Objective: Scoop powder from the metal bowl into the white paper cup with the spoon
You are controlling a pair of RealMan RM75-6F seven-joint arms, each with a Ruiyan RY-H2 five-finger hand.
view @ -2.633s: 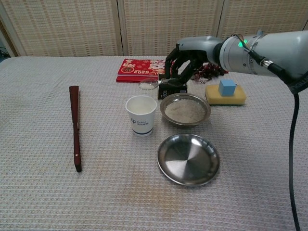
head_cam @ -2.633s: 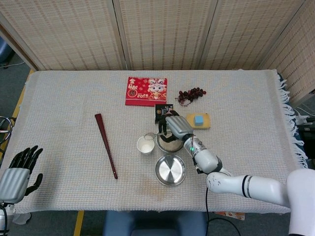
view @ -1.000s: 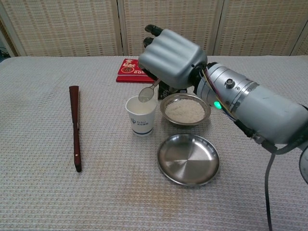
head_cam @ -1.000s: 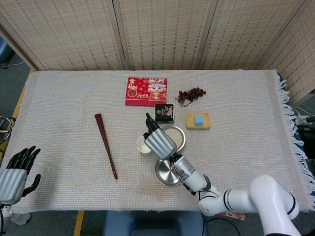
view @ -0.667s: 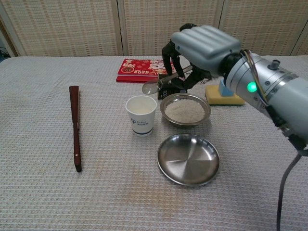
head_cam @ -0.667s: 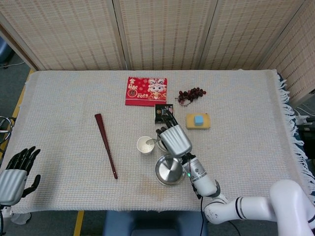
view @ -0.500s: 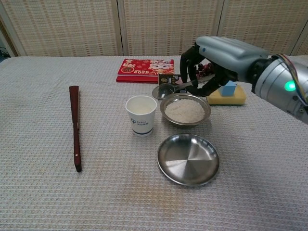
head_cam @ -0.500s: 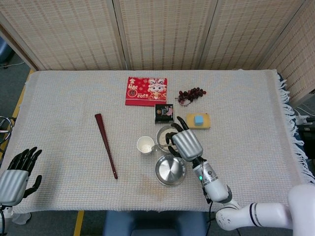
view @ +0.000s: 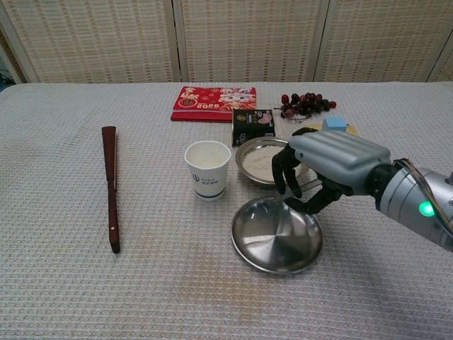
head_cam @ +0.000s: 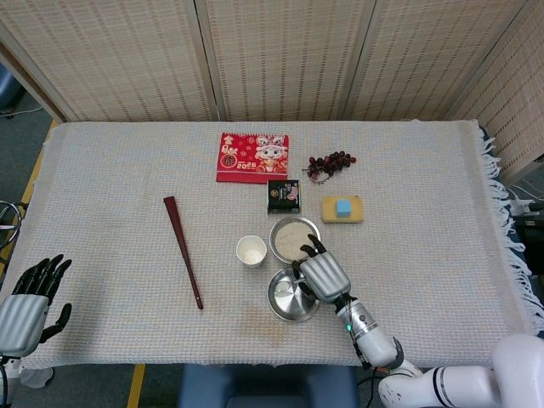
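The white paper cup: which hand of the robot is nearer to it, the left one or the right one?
The right. The right hand is over the empty metal dish, just right of the white paper cup. The left hand is at the table's far left edge, far from it.

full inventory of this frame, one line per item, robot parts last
white paper cup: 1, white with blue print, table centre, left of the powder bowl
metal bowl: 1, silver, holds pale powder, behind the empty dish
empty metal dish: 1, silver, nearest the front edge
spoon: 1, metal, handle and bowl show, in the right hand's fingers over the dish
folded fan: 1, dark red, left part of the table
red booklet: 1, red, far centre
small dark box: 1, black, behind the powder bowl
grapes: 1 bunch, dark red, far right of centre
sponge: 1, yellow, blue block on top
left hand: black and grey, over the table's left front corner, holds nothing
right hand: grey and black, above the dish
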